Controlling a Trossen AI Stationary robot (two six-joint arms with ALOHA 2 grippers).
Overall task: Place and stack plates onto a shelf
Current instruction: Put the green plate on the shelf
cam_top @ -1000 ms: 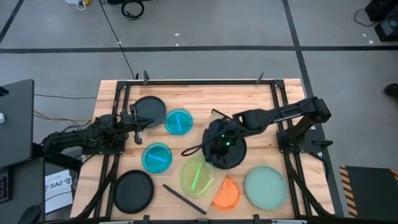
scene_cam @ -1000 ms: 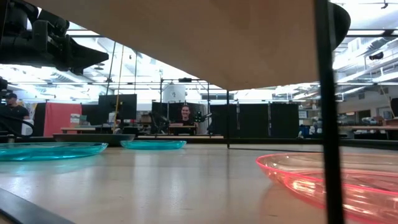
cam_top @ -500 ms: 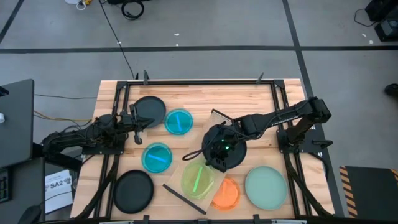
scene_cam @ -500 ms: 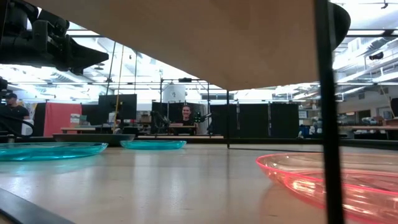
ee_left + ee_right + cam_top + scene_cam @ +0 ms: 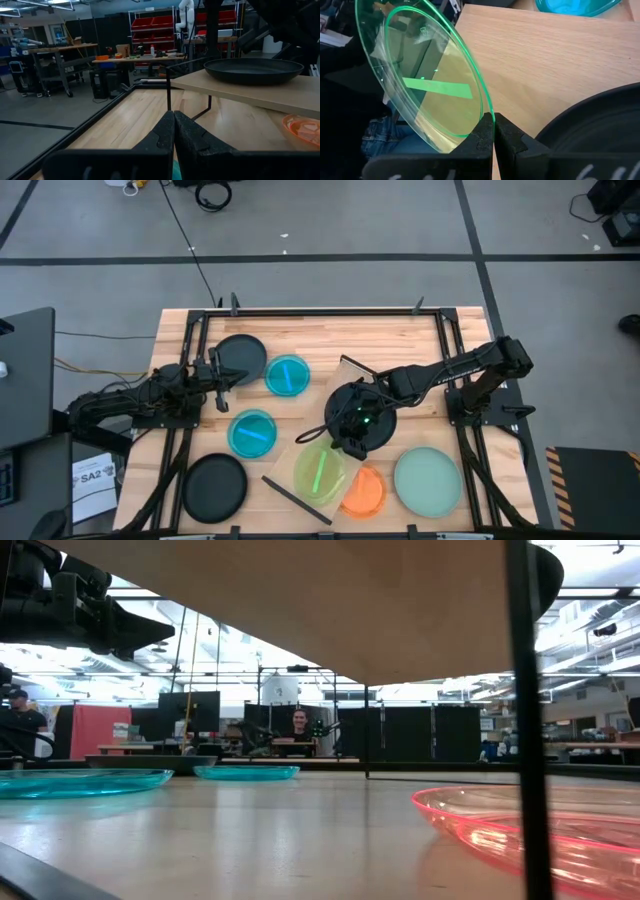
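Slightly lower and nearer the front edge than a second ago, the green plate [image 5: 320, 471] has been carried by the right gripper [image 5: 347, 442], which pinches its rim so the plate hangs tilted over the shelf [image 5: 400, 395] beside a black plate [image 5: 365, 412] already resting there; the edge pinch looks chosen because a flat plate gives no other purchase. By the tabletop's [image 5: 330, 330] left side, the left gripper [image 5: 226, 376] is clenched on nothing, near another black plate [image 5: 240, 356], probably parked clear of the working arm
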